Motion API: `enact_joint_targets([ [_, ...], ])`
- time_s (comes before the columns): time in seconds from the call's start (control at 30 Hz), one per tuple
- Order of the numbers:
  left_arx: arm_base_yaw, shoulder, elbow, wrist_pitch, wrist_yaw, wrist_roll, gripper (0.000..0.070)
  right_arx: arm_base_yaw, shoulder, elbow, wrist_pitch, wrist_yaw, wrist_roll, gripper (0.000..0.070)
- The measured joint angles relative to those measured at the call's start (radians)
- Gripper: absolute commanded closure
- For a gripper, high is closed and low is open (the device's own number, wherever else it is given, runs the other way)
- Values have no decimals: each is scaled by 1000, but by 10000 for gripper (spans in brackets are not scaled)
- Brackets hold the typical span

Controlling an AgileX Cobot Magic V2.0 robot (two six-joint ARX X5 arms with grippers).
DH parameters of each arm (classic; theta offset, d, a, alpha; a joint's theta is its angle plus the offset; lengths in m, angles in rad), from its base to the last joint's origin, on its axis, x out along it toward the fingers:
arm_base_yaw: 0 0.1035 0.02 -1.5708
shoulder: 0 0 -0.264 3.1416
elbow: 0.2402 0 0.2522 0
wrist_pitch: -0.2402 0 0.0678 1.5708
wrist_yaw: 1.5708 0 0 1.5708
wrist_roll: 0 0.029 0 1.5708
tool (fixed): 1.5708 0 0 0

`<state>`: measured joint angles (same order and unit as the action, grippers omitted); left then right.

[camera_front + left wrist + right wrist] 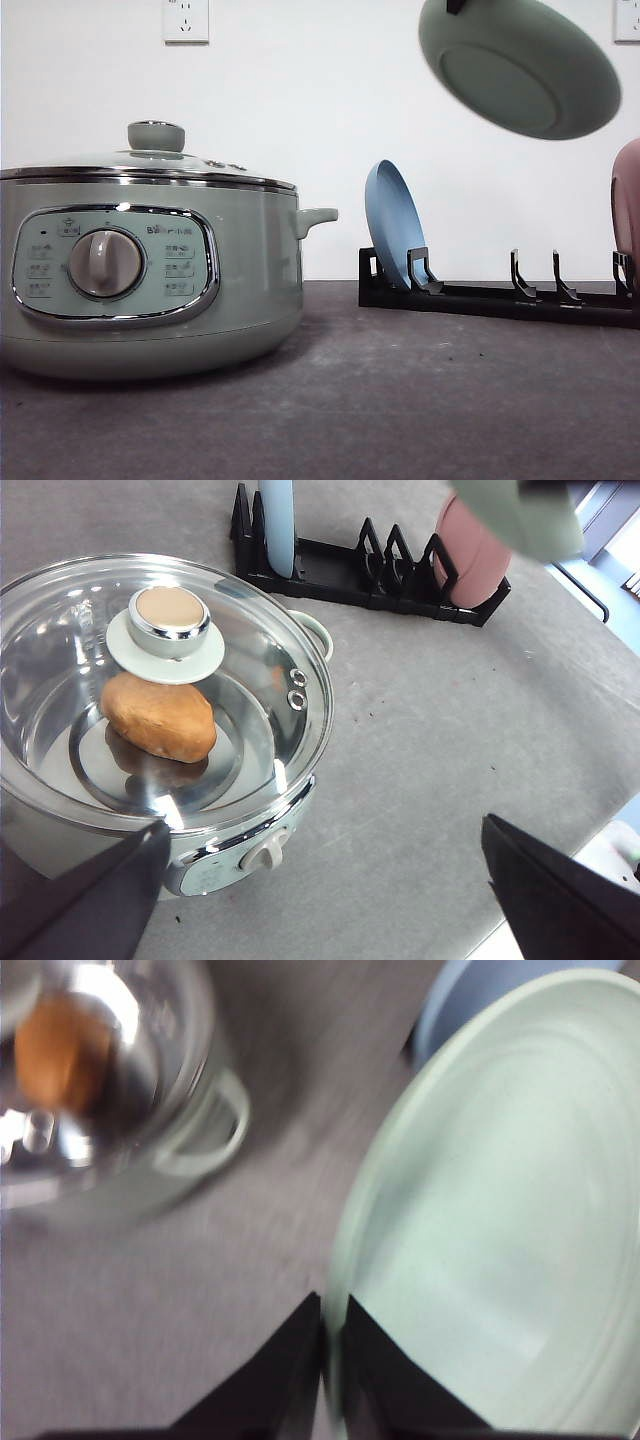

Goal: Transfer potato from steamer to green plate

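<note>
Currently the green plate (520, 65) is held aloft at the upper right of the front frame, its rim pinched between the closed jaws of the right gripper (333, 1360). Judged from this, the plate-fetching step is in hand; next, the plate needs setting flat on the table (400, 400), then the lid (165, 640) lifted. The potato (160, 718) is seen inside the closed steamer (150, 270). The left gripper (320, 900) hangs with jaws spread, empty. 1 blue plate (392, 225) stands in the rack (500, 298).

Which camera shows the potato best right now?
The left wrist view: the potato lies sharp and whole under the steamer's glass lid. The right wrist view gives a blurred orange patch; from the front, the steamer's wall hides it.
</note>
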<state>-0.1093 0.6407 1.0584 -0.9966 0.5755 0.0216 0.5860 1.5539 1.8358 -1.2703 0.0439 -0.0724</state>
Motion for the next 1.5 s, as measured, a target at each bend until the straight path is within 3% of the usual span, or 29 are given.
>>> enact_joint_targets([
  [0.17,0,0,0,-6,0,0,64,106,0,-80,-13,56,-6,694],
  [0.5,0,0,0,-10,0,0,63,262,-1,-316,20,82,7,694],
  [0.8,0,0,0,-10,0,7,63,353,-1,-555,160,86,80,694],
  [0.97,0,0,0,-10,0,7,63,415,-1,-658,246,169,115,694],
  [1.07,0,0,0,-10,0,7,64,444,-1,-706,305,173,126,694],
  [1.37,0,0,0,-10,0,7,63,460,-1,-798,390,177,155,692],
  [1.43,0,0,0,-10,0,7,63,460,-1,-813,399,173,156,672],
  [1.5,0,0,0,-10,0,7,63,460,-1,-824,416,149,158,541],
])
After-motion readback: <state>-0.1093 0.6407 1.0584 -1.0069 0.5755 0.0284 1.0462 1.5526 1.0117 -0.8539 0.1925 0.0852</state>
